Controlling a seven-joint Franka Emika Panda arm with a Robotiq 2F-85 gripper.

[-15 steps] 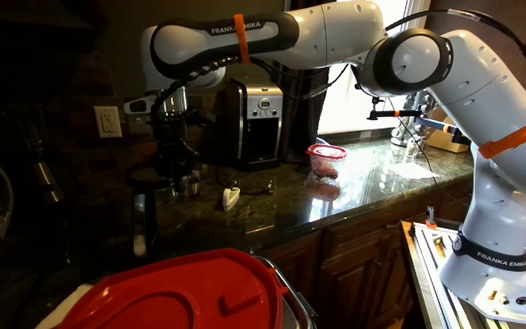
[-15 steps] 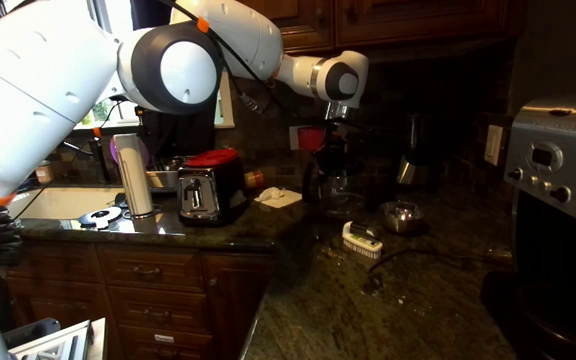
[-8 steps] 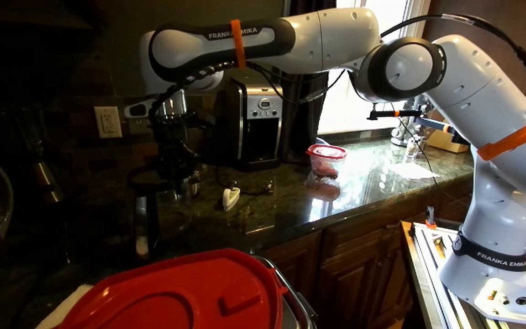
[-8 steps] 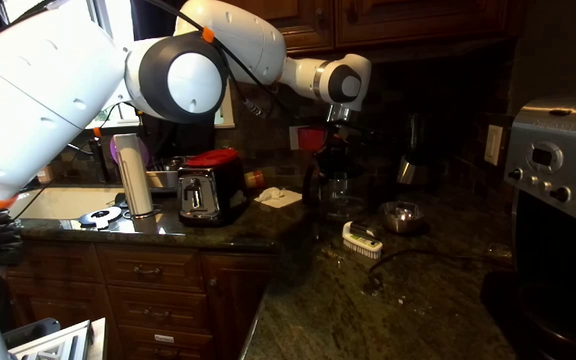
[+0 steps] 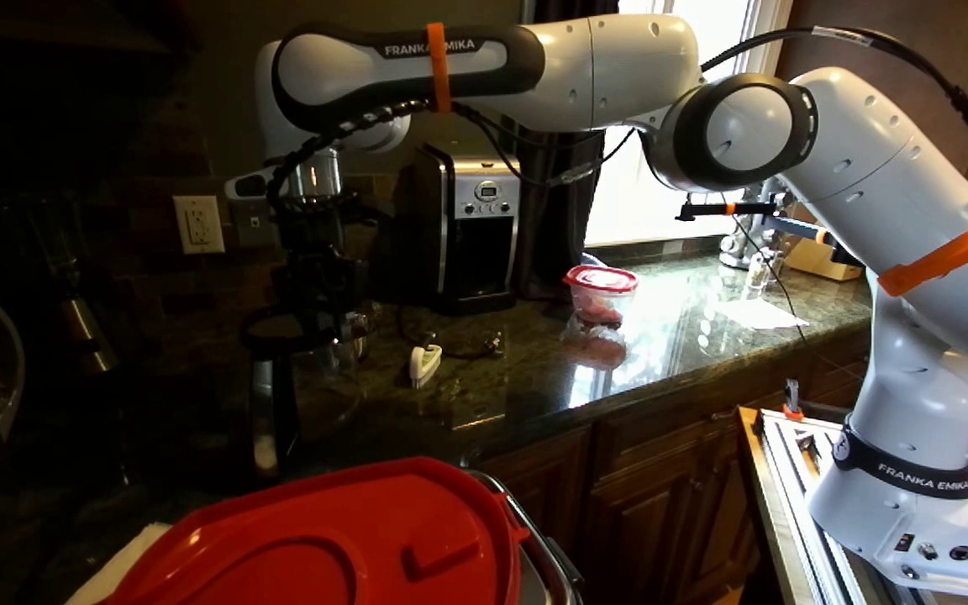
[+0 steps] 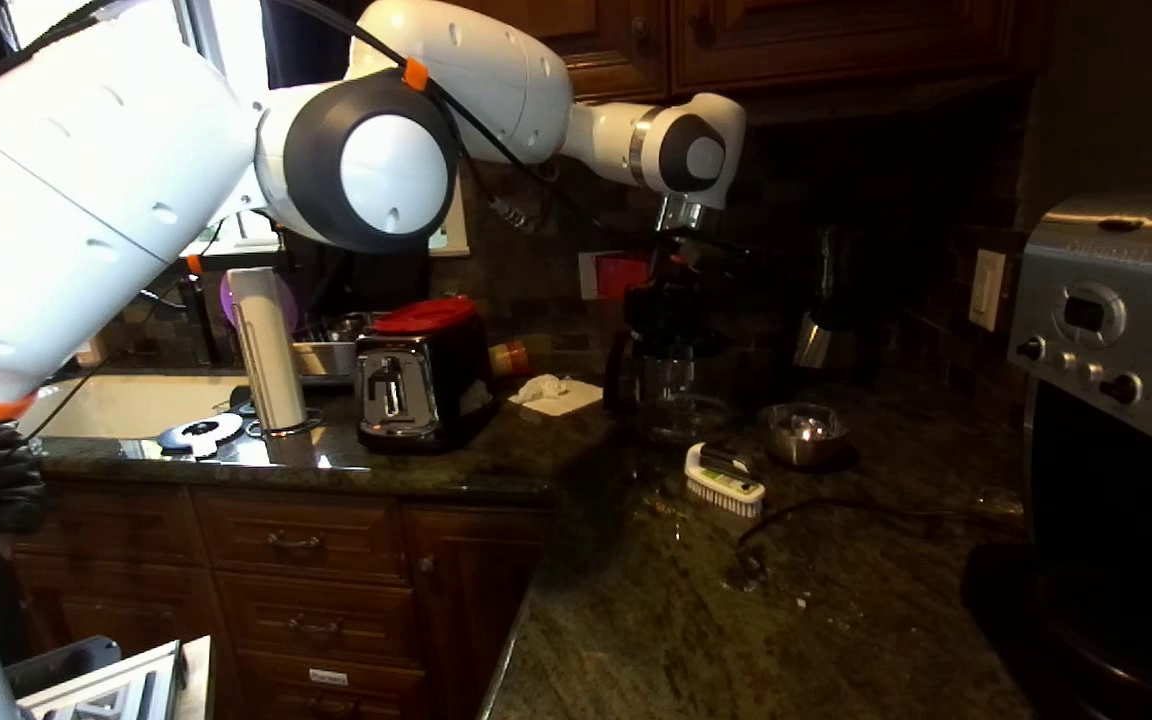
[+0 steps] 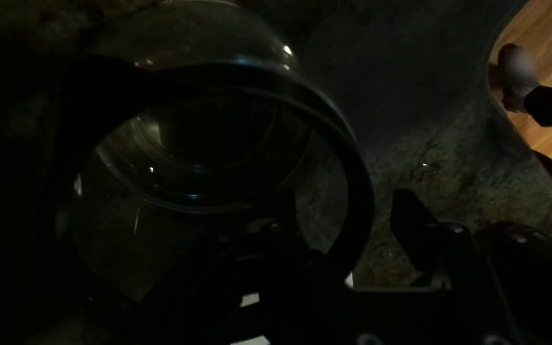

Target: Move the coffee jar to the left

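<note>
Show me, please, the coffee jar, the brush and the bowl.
Coffee jar point(image 7: 361, 191), wrist view, dark rim
Brush point(image 6: 723, 482), in an exterior view, body above bristles
Bowl point(image 6: 802, 449), in an exterior view, outer metal wall

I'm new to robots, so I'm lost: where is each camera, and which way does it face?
An exterior view: behind a flat red plastic lid, facing a boxy silver-and-black coffee machine; most of the white robot arm shows.
An exterior view: near that coffee machine, facing a chrome-and-black toaster; the arm fills the upper left.
Wrist view: at the arm's end, looking down into a black-rimmed clear glass carafe; the dark hand shows.
Both exterior views share the lid, coffee machine, arm and carafe.
</note>
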